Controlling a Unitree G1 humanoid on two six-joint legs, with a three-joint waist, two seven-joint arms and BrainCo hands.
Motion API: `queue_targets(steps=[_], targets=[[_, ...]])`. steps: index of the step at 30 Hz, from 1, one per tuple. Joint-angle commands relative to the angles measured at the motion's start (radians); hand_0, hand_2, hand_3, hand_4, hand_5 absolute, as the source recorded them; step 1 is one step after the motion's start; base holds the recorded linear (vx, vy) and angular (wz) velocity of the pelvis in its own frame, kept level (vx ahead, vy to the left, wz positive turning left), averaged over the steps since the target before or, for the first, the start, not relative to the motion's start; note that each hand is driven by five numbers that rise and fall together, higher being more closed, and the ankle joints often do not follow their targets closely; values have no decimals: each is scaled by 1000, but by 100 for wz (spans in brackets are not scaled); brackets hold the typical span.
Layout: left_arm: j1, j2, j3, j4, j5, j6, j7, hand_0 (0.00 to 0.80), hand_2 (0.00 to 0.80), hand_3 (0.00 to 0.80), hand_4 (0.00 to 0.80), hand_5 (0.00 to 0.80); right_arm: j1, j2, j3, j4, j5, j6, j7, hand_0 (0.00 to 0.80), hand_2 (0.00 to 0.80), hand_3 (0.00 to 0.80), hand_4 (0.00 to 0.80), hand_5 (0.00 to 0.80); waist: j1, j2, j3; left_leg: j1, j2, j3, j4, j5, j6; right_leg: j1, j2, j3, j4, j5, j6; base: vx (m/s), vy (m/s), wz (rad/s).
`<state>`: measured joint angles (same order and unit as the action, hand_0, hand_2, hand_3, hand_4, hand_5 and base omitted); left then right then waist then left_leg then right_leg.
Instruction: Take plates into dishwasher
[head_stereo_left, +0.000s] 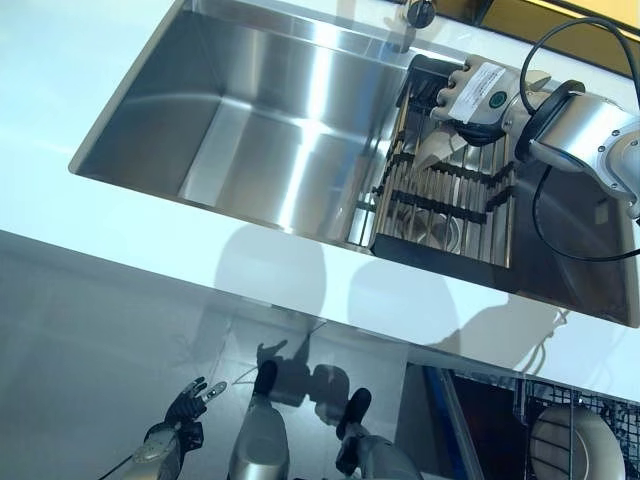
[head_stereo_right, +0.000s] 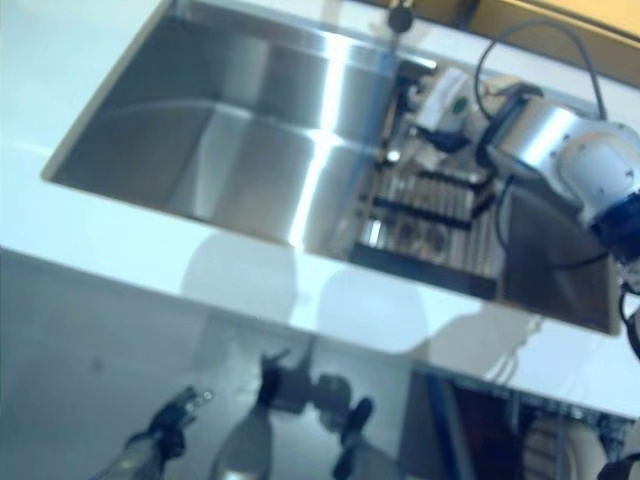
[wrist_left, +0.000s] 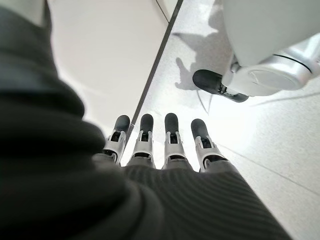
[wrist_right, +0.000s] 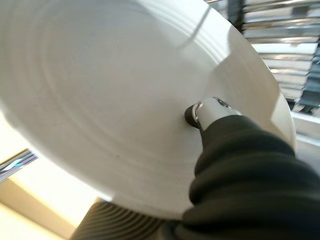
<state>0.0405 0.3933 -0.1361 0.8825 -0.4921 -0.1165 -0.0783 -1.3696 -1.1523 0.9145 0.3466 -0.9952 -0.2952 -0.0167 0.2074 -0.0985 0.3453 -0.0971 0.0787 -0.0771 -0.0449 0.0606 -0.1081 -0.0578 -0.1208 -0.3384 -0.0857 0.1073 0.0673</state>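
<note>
The sink (head_stereo_left: 260, 120) fills the upper frame, sunk in the white tabletop (head_stereo_left: 120, 260); at its upper right a drying rack (head_stereo_left: 450, 200) holds a white plate (wrist_right: 115, 100), pinched there by the right hand (wrist_right: 212, 110) for lifting; the left hand (wrist_left: 160, 145) hangs open, lower left.

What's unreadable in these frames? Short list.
- Right hand: in its wrist view the white plate fills the picture and hides the fingers; only the thumb presses its face.
- Drying rack: in the eye views the arm covers whatever stands there.
- Dishwasher plate: cut off by the picture's edge.
- Left hand: idle, open.
</note>
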Motion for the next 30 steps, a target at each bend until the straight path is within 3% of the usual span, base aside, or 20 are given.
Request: queue_targets(steps=[1, 7, 13, 18, 22, 30], targets=[[54, 2, -34, 22, 39, -27, 20, 0, 0, 0, 0, 0, -45, -79, -66, -11, 140, 175, -114, 800, 800, 800, 800, 800, -22, -35, -97, 7, 10, 38, -42, -9, 36, 55, -29, 29, -2, -32, 92, 31, -41, -10], [65, -11, -41, 50, 68, -30, 35, 0, 0, 0, 0, 0, -64, -133, -143, -45, 257, 298, -225, 800, 800, 800, 800, 800, -49, -43, -163, 63, 16, 65, -42, -32, 36, 88, -26, 56, -2, -42, 97, 37, -24, -14], [71, -25, -46, 90, 90, -27, 29, 0, 0, 0, 0, 0, -107, -191, -148, -58, 306, 358, -243, 800, 800, 800, 800, 800, -85, -36, -235, 118, 17, 98, -42, -55, 38, 114, -22, 95, -2, -49, 100, 54, 7, -19], [73, -37, -51, 121, 121, -31, 15, 0, 0, 0, 0, 0, -75, -235, -185, -3, 503, 512, -227, 800, 800, 800, 800, 800, -118, -24, -277, 160, 14, 126, -42, -79, 44, 129, -19, 132, -2, -56, 100, 52, 2, -24], [66, -39, -57, 126, 140, -27, 1, 0, 0, 0, 0, 0, 26, -260, -286, 51, 605, 547, -227, 800, 800, 800, 800, 800, -139, -11, -286, 189, 13, 147, -42, -94, 49, 142, -17, 156, -2, -60, 98, 26, -10, -16], [48, -32, -65, 156, 216, -27, -50, 0, 0, 0, 0, 0, 280, -282, -484, 183, 734, 543, -63, 800, 800, 800, 800, 800, -197, -5, -300, 237, 21, 206, -42, -108, 54, 144, -2, 215, -2, -59, 89, 6, -29, -23]])
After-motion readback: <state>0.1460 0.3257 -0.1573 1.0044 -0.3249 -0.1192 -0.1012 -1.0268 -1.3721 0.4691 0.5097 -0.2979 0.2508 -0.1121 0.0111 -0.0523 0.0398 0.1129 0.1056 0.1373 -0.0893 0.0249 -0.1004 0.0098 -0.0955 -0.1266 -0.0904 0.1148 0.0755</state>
